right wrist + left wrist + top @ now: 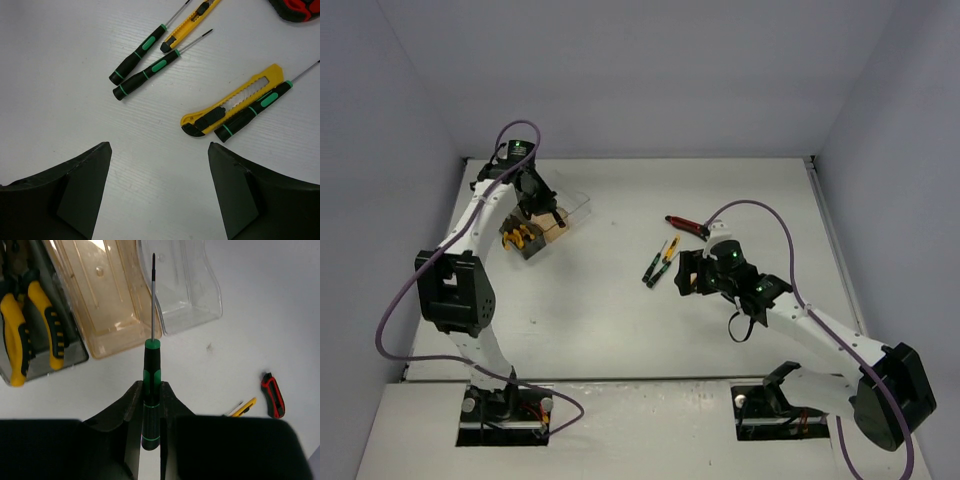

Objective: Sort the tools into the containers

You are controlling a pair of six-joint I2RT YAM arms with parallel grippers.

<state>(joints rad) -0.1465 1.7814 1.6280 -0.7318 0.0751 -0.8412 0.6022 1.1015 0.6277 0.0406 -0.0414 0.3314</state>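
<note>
My left gripper [151, 390] is shut on a black-green screwdriver [152, 362]. I hold it above the table just in front of the bins, its shaft pointing over the edge between the amber bin [105, 305] and the clear bin [185, 285]. Both of those look empty. The smoky grey bin [76, 351] holds yellow-handled pliers [30, 320]. My right gripper [159, 146] is open and empty above the table. Just beyond it lie a yellow utility knife [235, 102] and a screwdriver [255, 111]. Two more screwdrivers [142, 62] and a second yellow knife [192, 20] lie farther off.
The red-black utility knife [687, 224] lies on the table behind the tool cluster [660, 262]; it also shows in the left wrist view [273, 395]. The bins [555, 228] stand at the back left, near the wall. Grey walls enclose the table on three sides.
</note>
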